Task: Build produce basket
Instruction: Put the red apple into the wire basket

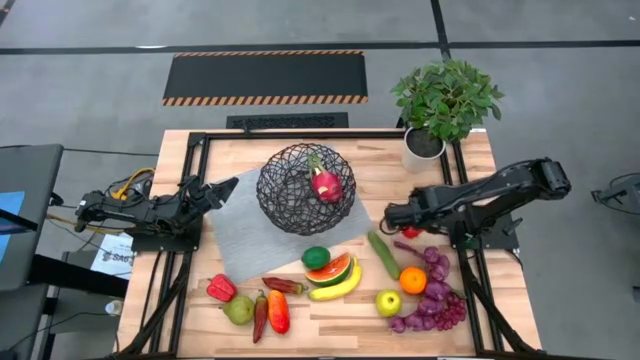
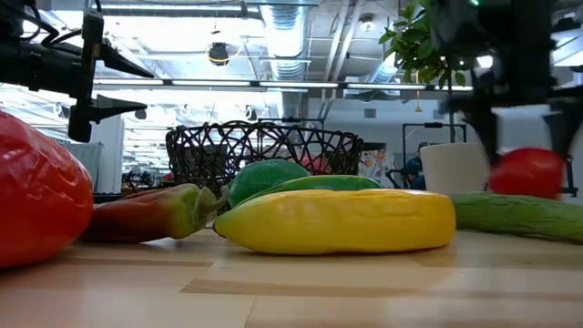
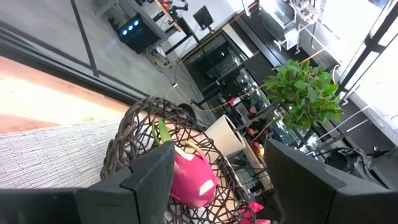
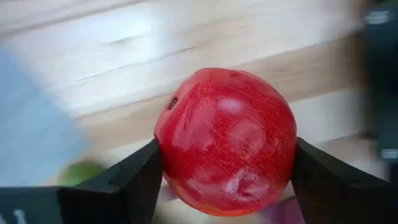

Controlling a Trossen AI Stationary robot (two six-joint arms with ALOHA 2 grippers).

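Observation:
The black wire basket [image 1: 300, 195] stands on a grey mat [image 1: 240, 235] and has a pink dragon fruit [image 1: 325, 184] in it. My right gripper [image 1: 400, 220] is right of the basket, shut on a red apple [image 4: 227, 140]. The apple also shows in the low view [image 2: 526, 173]. My left gripper [image 1: 228, 187] hovers open above the mat, left of the basket, and its wrist view looks at the dragon fruit [image 3: 193, 177]. Lime [image 1: 316, 257], watermelon slice [image 1: 330, 269], banana [image 1: 337, 285], cucumber [image 1: 383, 254], orange [image 1: 413, 280], green apple [image 1: 388, 302] and grapes [image 1: 435, 290] lie on the table. My right gripper pinches the red apple between its two fingers [image 4: 140, 180], one on each of its opposite sides [image 4: 171, 155]. The fingers come down at it from above. The apple hangs between them and appears clear of the table.
Red peppers [image 1: 221, 288], a pear [image 1: 238, 310] and chillies [image 1: 270, 312] lie near the table's front left. A leafy plant [image 1: 445, 100] in a white pot [image 1: 423, 147] stands at the far right corner. Black frame rails [image 1: 190, 180] run along both sides of the table.

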